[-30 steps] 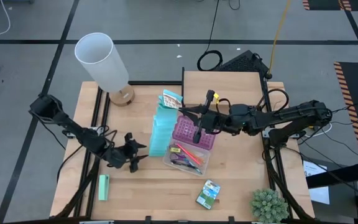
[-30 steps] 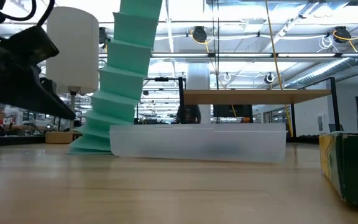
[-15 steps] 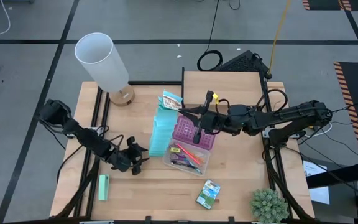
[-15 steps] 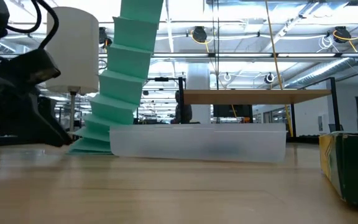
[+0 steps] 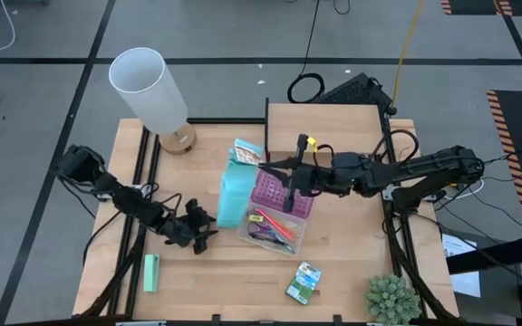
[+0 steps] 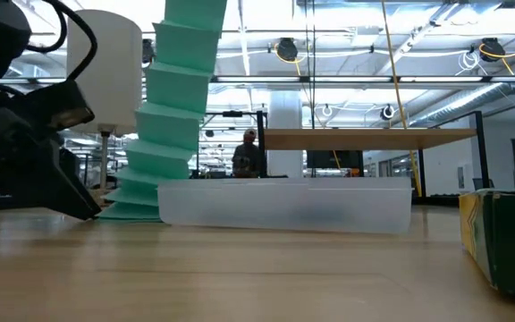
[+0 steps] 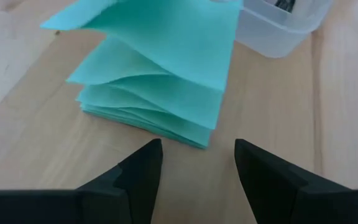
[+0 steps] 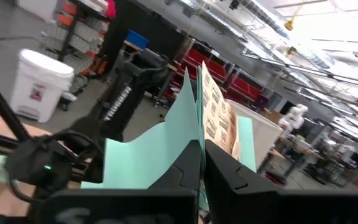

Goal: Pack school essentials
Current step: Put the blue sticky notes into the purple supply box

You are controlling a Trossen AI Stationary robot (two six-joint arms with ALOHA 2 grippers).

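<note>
Right tool (image 5: 263, 164), as I see it from above, pinches the top sheet of a mint-green accordion pad (image 5: 232, 196), its two dark fingers (image 8: 188, 167) pressed flat together on thin paper with a printed card face behind it. Below that grip the pad hangs in zigzag pleats, sharp-creased and matte, down to a squat stack resting on the wooden worktop near its middle (image 7: 160, 93). Left tool (image 5: 198, 228) sits low on the pale, fine-grained worktop (image 5: 234, 272) just beside the stack's base, fingers (image 7: 143, 175) spread apart and holding nothing. Touching the pad's far side lies a clear plastic case (image 5: 275, 229), shallow and frosted, with pens and pencils (image 5: 270, 226) inside and a purple studded lid (image 5: 281, 193) at its back. A green-yellow crayon box (image 5: 304, 282), glossy cardboard, lies toward the front edge. A small mint-green rectangular block (image 5: 151, 272) rests near the front-left corner.
</note>
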